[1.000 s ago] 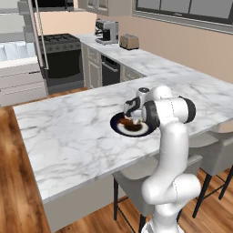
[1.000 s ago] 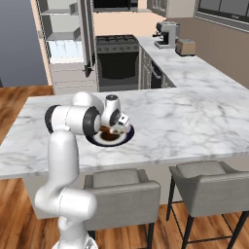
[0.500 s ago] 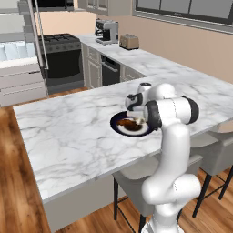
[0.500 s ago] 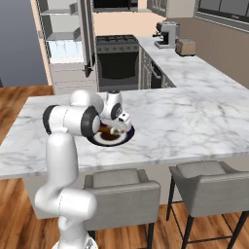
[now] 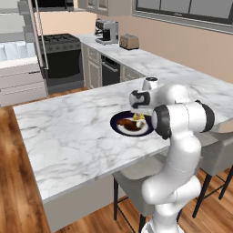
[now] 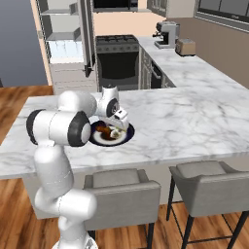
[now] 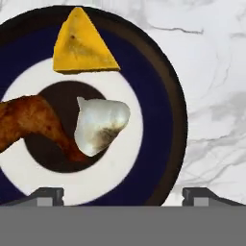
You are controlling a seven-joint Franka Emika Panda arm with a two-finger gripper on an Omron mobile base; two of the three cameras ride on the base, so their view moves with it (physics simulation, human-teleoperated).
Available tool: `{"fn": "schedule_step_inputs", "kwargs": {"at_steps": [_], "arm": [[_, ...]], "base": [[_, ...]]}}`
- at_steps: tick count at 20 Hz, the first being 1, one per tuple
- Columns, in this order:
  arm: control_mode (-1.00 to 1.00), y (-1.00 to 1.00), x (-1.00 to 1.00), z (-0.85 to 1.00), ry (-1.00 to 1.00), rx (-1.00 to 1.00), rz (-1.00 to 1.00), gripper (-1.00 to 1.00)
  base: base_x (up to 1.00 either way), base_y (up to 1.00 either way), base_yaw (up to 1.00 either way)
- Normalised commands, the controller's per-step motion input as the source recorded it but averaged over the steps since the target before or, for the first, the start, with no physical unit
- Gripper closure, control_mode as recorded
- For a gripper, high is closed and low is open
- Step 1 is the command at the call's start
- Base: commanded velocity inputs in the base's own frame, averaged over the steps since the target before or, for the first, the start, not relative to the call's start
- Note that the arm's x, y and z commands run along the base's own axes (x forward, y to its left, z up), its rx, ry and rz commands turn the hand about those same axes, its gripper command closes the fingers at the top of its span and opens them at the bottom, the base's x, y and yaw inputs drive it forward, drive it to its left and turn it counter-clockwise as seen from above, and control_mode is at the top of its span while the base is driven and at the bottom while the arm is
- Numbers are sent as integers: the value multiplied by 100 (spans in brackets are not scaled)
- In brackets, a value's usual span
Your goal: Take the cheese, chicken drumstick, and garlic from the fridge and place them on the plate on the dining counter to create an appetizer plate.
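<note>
Hovering just above the plate point(image 7: 161, 96), the hand point(image 7: 123, 194) had its fingertips spread apart and held nothing. The garlic point(image 7: 100, 125) lay across the dark brown centre and white ring touching the chicken drumstick point(image 7: 33, 120); the cheese point(image 7: 81, 43) sat on the navy rim. With all three plated, a straight lift off the surface point(image 5: 68, 132) seemed wisest, nudging nothing.

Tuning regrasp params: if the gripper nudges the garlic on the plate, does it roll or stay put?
Probably rolls a little: the garlic is a rounded bulb tapering to a point, so it would likely wobble, not travel. It lies against the chicken drumstick, which may block it that way. The plate looks smooth, so sliding seems likely too.
</note>
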Motion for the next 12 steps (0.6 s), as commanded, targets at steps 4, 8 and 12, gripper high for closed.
{"fn": "schedule_step_inputs", "kwargs": {"at_steps": [4, 8, 12], "arm": [[-100, -36, -100, 76, -15, 0, -2, -100], [-100, -46, -100, 70, -12, 0, 0, -100], [-100, -56, -100, 49, -25, 1, 11, -100]], "base": [[0, 0, 0], [0, 0, 0], [0, 0, 0]]}}
